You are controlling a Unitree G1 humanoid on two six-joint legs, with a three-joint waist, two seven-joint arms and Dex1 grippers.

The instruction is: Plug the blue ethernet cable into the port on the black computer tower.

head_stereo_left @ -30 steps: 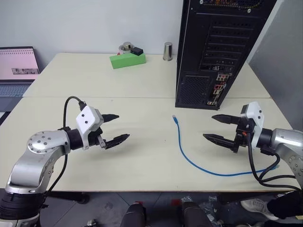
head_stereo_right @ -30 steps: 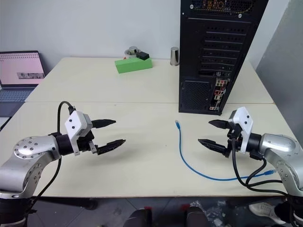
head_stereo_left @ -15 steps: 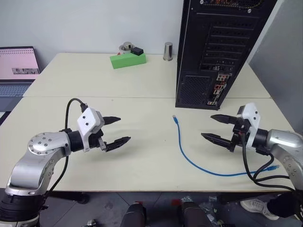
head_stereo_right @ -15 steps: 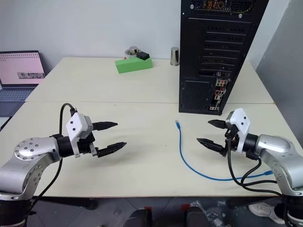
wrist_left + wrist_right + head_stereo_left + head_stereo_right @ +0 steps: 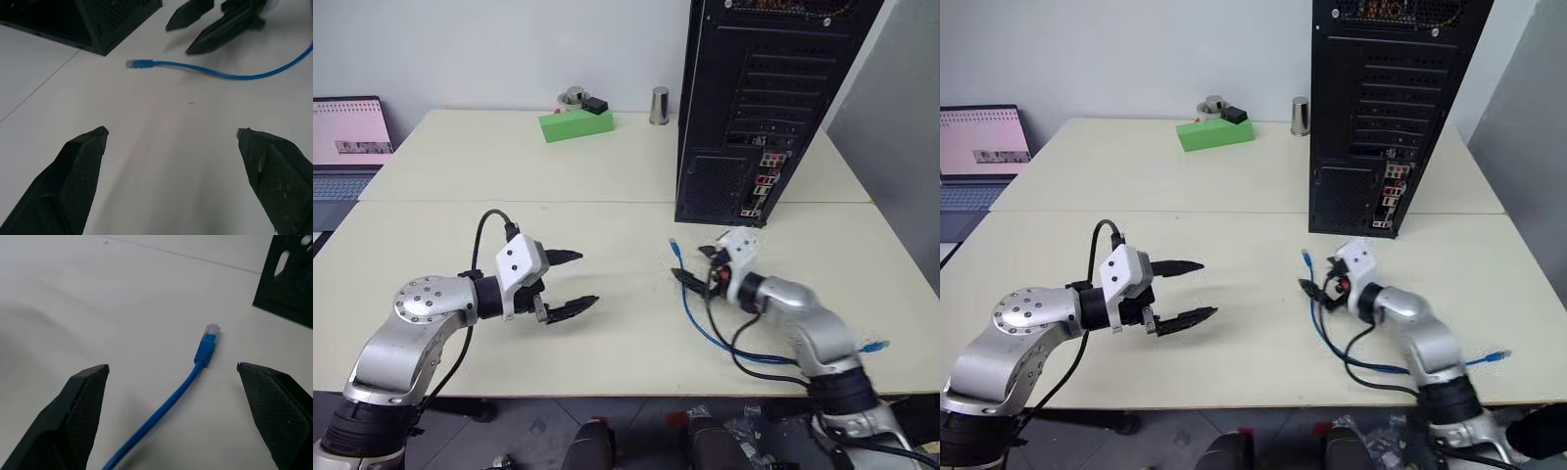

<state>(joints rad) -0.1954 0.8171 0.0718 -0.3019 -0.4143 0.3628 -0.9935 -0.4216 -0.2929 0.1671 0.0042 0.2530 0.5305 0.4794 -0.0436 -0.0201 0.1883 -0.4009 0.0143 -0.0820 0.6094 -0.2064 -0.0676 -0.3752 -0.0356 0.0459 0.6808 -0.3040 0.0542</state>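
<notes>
My right gripper (image 5: 172, 416) hangs with jaws spread wide and empty, straddling the thin bright-blue ethernet cable (image 5: 166, 404) lying on the pale surface (image 5: 607, 196). Its clear plug (image 5: 211, 329) points toward the tall black metal computer tower (image 5: 759, 98). My left gripper (image 5: 570, 282) hovers well apart, jaws wide, holding nothing.

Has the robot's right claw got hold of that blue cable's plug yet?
Apart. In the right wrist view the blue ethernet cable lies on the table between the right gripper's open jaws, bare tabletop either side.

A lab or office workroom: plain pale tables (image 5: 558, 186) pushed together (seam visible), an open laptop (image 5: 350, 147) at the frame's left, bare white wall.
</notes>
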